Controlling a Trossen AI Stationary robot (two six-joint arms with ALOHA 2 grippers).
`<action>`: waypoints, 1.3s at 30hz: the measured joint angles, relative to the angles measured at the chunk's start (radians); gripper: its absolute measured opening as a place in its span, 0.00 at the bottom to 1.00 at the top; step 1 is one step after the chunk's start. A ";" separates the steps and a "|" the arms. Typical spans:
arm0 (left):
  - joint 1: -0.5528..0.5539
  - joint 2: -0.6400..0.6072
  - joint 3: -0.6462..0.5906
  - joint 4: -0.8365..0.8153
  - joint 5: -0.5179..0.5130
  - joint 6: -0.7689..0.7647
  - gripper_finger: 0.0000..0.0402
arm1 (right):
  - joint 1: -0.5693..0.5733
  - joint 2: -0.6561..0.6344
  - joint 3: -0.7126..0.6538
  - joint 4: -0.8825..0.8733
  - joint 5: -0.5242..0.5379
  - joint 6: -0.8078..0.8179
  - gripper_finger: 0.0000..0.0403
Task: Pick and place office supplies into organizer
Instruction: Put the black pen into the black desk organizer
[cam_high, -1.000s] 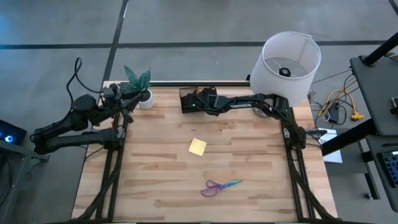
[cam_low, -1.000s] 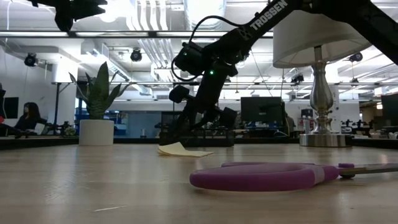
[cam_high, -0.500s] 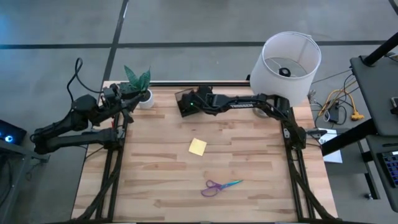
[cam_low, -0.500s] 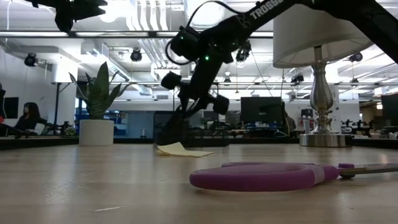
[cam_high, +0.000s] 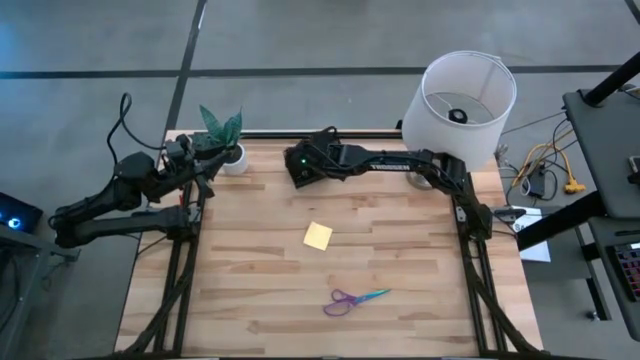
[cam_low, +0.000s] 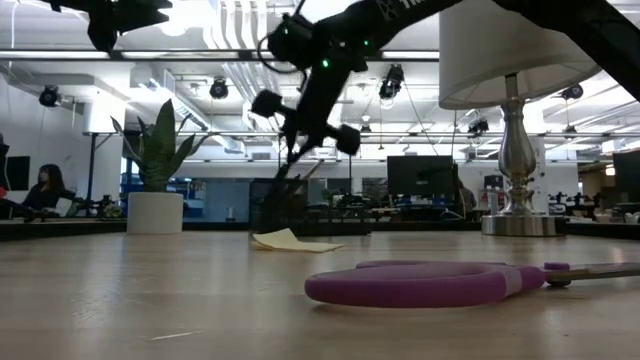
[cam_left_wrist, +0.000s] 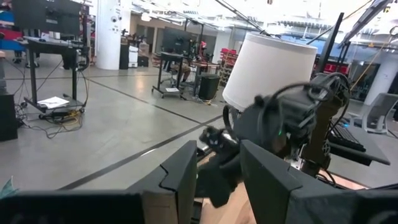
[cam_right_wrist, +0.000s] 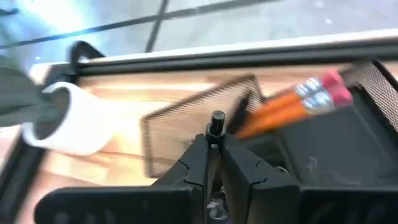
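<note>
Now the black mesh organizer (cam_right_wrist: 205, 118) stands at the table's far edge with orange pencils (cam_right_wrist: 292, 102) already inside. Just above it, the right gripper (cam_right_wrist: 214, 146) is pinched on a thin dark pen (cam_right_wrist: 217, 121). I judge this is the placing step: next it must lower and release. The sticky-note pad (cam_high: 318, 236) and scissors (cam_high: 354, 299) wait mid-table. The left gripper (cam_left_wrist: 217, 177), half open, idles beside the plant pot (cam_high: 236, 158).

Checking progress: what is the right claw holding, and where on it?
The right claw pinches a thin dark pen near its top end.
</note>
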 joint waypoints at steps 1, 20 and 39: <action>0.000 -0.001 0.000 0.000 0.000 0.000 0.26 | 0.001 0.000 0.020 -0.002 0.001 -0.018 0.04; 0.000 -0.024 0.000 0.000 0.000 0.000 0.26 | 0.000 -0.002 0.232 -0.153 0.262 -0.231 0.03; 0.000 -0.019 0.001 0.002 0.002 0.074 0.26 | 0.003 0.100 0.154 -0.006 0.261 -0.189 0.05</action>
